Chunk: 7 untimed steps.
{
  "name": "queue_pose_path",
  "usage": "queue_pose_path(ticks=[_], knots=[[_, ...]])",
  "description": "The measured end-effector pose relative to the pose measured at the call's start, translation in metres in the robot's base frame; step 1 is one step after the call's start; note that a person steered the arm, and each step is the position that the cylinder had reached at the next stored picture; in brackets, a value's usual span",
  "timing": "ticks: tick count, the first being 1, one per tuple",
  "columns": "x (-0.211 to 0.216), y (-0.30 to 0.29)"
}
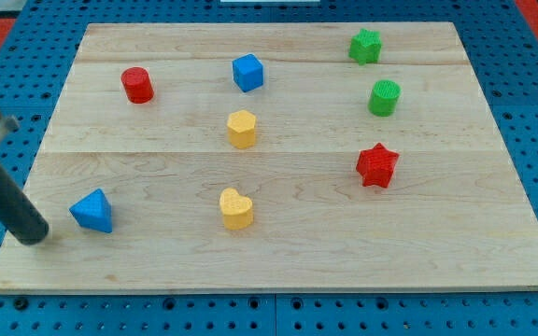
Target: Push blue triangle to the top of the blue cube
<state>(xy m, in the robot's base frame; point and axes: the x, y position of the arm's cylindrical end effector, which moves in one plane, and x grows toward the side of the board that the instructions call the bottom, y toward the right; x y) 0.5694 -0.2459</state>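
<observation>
The blue triangle [92, 211] lies near the board's bottom left corner. The blue cube [247, 72] stands far from it, toward the view's top, a little left of centre. My tip [35, 237] rests on the board just left of and slightly below the blue triangle, a small gap apart from it. The dark rod rises from the tip toward the view's upper left.
A red cylinder [137, 85] stands at the top left. A yellow hexagon [242, 129] and a yellow heart [236, 208] sit near the centre. A red star [377, 165], a green cylinder [384, 97] and a green star [365, 45] are on the right. The wooden board [456, 252] lies on a blue pegboard.
</observation>
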Motion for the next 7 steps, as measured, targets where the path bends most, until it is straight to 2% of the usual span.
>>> queue_pose_path(ticks=[2,3,4,6,7], knots=[[-0.062,0.082],[-0.070,0.113],[-0.081,0.122],[-0.149,0.088],[-0.175,0.099]])
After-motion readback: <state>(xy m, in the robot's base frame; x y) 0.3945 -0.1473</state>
